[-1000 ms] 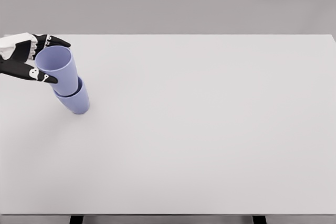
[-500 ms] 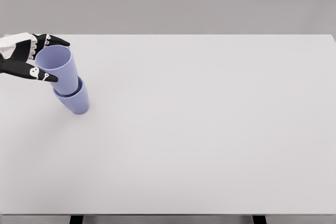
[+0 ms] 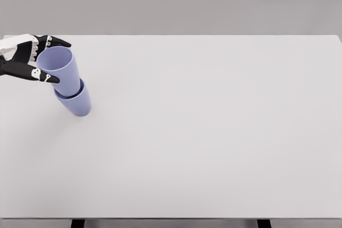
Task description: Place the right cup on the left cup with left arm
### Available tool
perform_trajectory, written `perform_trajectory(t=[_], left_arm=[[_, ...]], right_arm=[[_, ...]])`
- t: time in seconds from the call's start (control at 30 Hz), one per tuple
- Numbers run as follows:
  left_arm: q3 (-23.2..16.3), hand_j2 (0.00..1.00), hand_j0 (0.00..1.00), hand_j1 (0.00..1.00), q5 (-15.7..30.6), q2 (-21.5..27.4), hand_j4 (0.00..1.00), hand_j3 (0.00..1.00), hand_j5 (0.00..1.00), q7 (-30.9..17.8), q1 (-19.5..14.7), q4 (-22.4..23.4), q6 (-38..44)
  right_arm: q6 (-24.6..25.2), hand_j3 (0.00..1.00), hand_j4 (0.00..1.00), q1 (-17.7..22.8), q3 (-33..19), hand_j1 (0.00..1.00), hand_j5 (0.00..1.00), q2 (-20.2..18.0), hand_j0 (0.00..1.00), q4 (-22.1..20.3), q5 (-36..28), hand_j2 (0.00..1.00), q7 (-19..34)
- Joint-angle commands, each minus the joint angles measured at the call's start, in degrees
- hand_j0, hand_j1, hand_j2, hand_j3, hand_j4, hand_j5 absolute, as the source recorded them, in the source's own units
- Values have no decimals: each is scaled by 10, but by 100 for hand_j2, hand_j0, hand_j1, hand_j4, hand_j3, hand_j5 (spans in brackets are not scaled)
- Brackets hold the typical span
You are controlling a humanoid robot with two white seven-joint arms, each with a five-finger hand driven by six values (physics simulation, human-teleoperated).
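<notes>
left hand (image 3: 29, 60) at far left edge of the table (image 3: 214, 132), black fingers with white knuckle marks. fingers (image 3: 45, 77) bracket the rim of the upper cup (image 3: 60, 70), one line behind it, one in front; whether they press or have let go, cannot tell from here. upper cup is lilac, mouth open toward upper left, seated inside the lower cup (image 3: 77, 102). lower cup stands on the table, same lilac. stack's long axis leans: base toward lower right, mouth toward upper left. both cups sit near the table's left end, toward its far side.
</notes>
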Motion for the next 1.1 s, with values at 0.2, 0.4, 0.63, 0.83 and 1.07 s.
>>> perform_trajectory(t=[0.2, 0.4, 0.63, 0.83, 1.07], left_arm=[[1, 77, 77, 77, 2, -6, 77, 77, 77, -1, 6, 11, 0], [1, 77, 77, 77, 1, -12, 77, 77, 77, -1, 9, 18, 0], [1, 81, 81, 81, 0, -16, 81, 81, 81, -1, 9, 19, 0], [1, 91, 91, 91, -2, -15, 91, 91, 91, -1, 9, 16, 0], [1, 92, 92, 92, -1, -15, 92, 92, 92, -1, 8, 13, 0]], right_arm=[[0, 100, 100, 0, 0, 100, 100, 0, 100, 0, 0, 100, 0], [0, 100, 100, 0, 0, 100, 100, 0, 100, 0, 0, 100, 0], [0, 100, 100, 0, 0, 100, 100, 0, 100, 0, 0, 100, 0], [0, 100, 100, 0, 0, 100, 100, 0, 100, 0, 0, 100, -1], [0, 100, 100, 0, 0, 100, 100, 0, 100, 0, 0, 100, 0]])
